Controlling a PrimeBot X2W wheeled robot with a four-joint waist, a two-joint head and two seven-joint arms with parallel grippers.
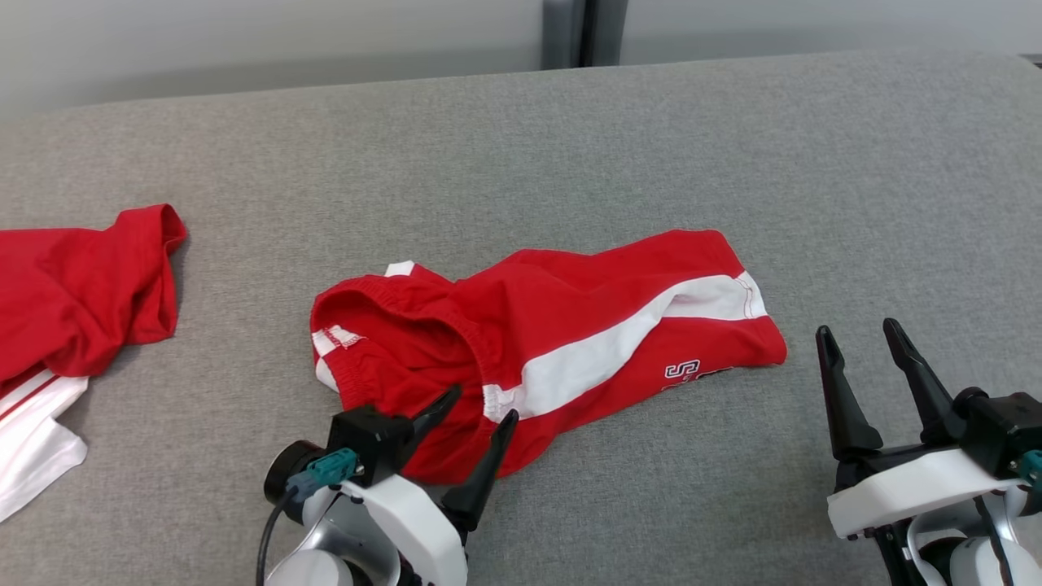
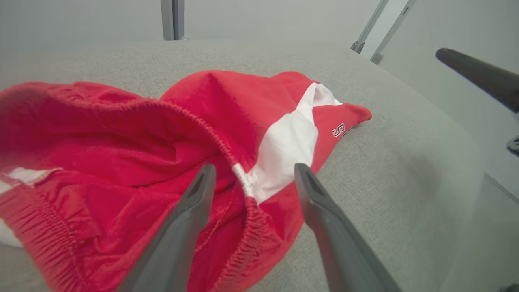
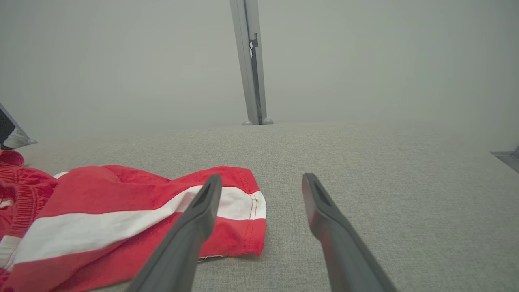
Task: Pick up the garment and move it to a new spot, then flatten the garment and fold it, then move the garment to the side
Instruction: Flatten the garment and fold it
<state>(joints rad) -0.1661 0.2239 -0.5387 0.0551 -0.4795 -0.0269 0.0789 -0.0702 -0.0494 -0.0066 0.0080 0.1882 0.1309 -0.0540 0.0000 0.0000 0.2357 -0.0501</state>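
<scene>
- The garment (image 1: 570, 325), a pair of red shorts with a white side stripe, is lying crumpled near the middle of the grey fabric-covered counter (image 1: 733, 146). Its waistband (image 1: 391, 297) is pointing to the robot's left and its leg hem (image 1: 753, 297) to the right.
- The left tool (image 1: 484, 403) is standing wide and empty, its fingers straddling the gathered elastic at the near edge of the waist opening. Whether a fingertip is touching the cloth cannot be told.
- The right tool (image 1: 859, 325) is also standing wide and empty, just beside the leg hem and apart from the cloth.
- Handling, as a judgement: the fabric is looking light, soft and limp, so it is likely to sag and bunch from any single hold.
- Recommended hold: the elastic waistband is offering the thickest, firmest ridge, with the stitched hem serving as a second hold for spreading the cloth flat.
- A second red-and-white garment (image 1: 73, 293) is lying well apart at the far left.
</scene>
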